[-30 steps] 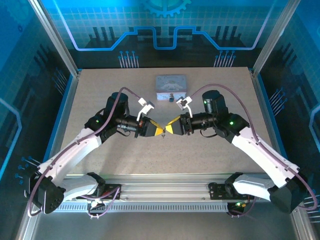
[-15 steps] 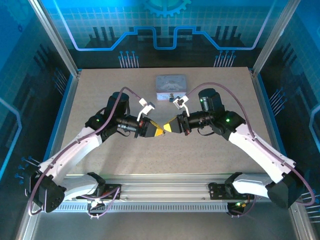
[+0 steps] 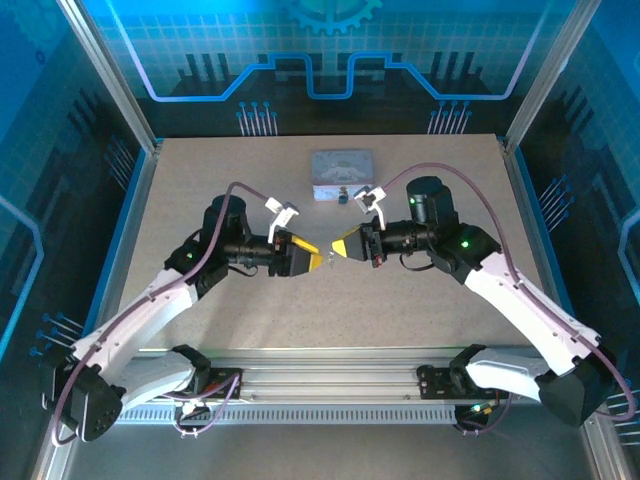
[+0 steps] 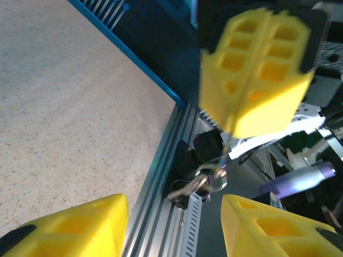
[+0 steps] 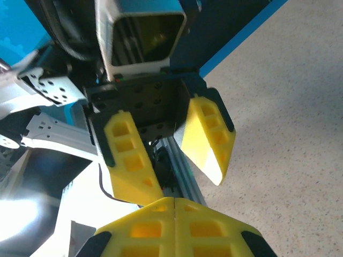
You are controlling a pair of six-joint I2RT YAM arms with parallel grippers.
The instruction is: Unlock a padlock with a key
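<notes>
Handover looks the purpose at mid-frame: right gripper, jaws pressed together on the key with its ring dangling below, holds it before the left gripper, jaws wide apart, while what seems the padlock lies near the tin at upper centre.

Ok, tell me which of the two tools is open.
The left tool: its yellow fingers stand wide apart. The right tool has its fingers pressed together, with the key dangling below its tip.

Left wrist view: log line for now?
left gripper: open | right gripper: shut on key | key ring: hanging below tips | grippers: facing, apart
</notes>
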